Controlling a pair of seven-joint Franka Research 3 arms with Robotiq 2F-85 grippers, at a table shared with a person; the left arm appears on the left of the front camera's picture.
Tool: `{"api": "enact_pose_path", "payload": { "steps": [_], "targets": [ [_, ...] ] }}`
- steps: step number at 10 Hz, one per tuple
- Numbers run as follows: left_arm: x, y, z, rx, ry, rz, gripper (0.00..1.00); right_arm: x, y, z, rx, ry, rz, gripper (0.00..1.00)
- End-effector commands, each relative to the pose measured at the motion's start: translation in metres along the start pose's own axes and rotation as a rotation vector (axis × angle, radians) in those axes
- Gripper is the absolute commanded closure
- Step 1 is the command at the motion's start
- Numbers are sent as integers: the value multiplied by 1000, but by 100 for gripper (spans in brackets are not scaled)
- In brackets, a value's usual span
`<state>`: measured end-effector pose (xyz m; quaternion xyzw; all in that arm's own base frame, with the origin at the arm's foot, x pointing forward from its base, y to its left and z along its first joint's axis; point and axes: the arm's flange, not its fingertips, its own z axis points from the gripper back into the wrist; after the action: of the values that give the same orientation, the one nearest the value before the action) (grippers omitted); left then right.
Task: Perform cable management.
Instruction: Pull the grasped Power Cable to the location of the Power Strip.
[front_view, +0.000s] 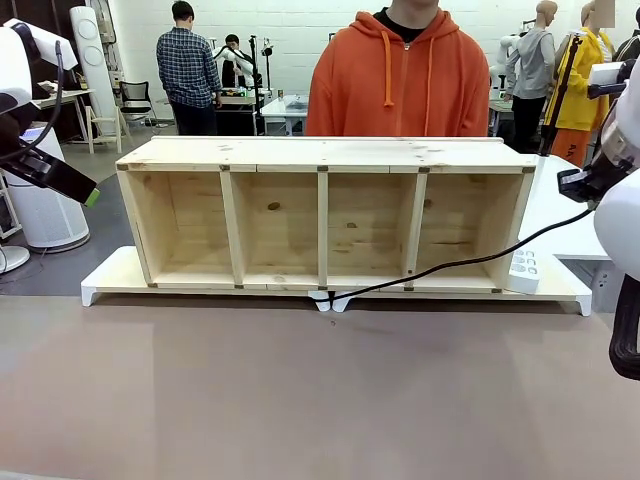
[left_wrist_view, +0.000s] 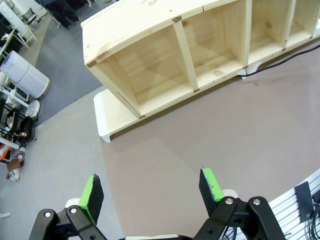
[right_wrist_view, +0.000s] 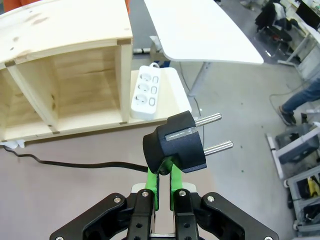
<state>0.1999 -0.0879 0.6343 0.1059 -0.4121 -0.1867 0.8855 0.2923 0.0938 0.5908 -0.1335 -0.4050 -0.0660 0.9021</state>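
The cable (front_view: 470, 262) is a thin black cord. It rises from the middle of the white riser's front edge, up to the right, to my right gripper (front_view: 585, 190). In the right wrist view, my right gripper (right_wrist_view: 162, 172) is shut on the cord just behind its black two-pin plug (right_wrist_view: 175, 147), held above the table. The cable (right_wrist_view: 75, 164) trails off left across the brown surface. A white power strip (right_wrist_view: 145, 97) lies at the shelf's right end (front_view: 522, 270). My left gripper (left_wrist_view: 150, 189) hangs open and empty, high over the table's left side (front_view: 88, 195).
A wooden four-compartment shelf (front_view: 325, 155) lies on a white riser (front_view: 110, 275) across the table. A person in an orange hoodie (front_view: 400, 80) stands behind it. A white table (right_wrist_view: 200, 30) lies beyond the shelf's right end. The brown tabletop (front_view: 320, 390) in front is bare.
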Motion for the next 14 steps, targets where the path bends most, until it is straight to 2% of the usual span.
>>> {"api": "enact_pose_path", "payload": {
  "steps": [1, 2, 5, 8, 11, 14],
  "targets": [
    [1, -1, -1, -1, -4, 7, 0, 0, -2, 0, 8, 5, -10, 87],
    [1, -1, -1, -1, -4, 7, 0, 0, 0, 0, 0, 0, 0, 87],
    [1, -1, -1, -1, -4, 7, 0, 20, -52, -18, -17, 44, -13, 87],
    [1, -1, -1, -1, -4, 7, 0, 47, -82, -24, -20, 53, -9, 87],
    [1, -1, -1, -1, -4, 7, 0, 72, -91, -46, 32, 49, 31, 87],
    [1, -1, -1, -1, -4, 7, 0, 92, -83, -72, 166, -7, 78, 87]
  ]
}}
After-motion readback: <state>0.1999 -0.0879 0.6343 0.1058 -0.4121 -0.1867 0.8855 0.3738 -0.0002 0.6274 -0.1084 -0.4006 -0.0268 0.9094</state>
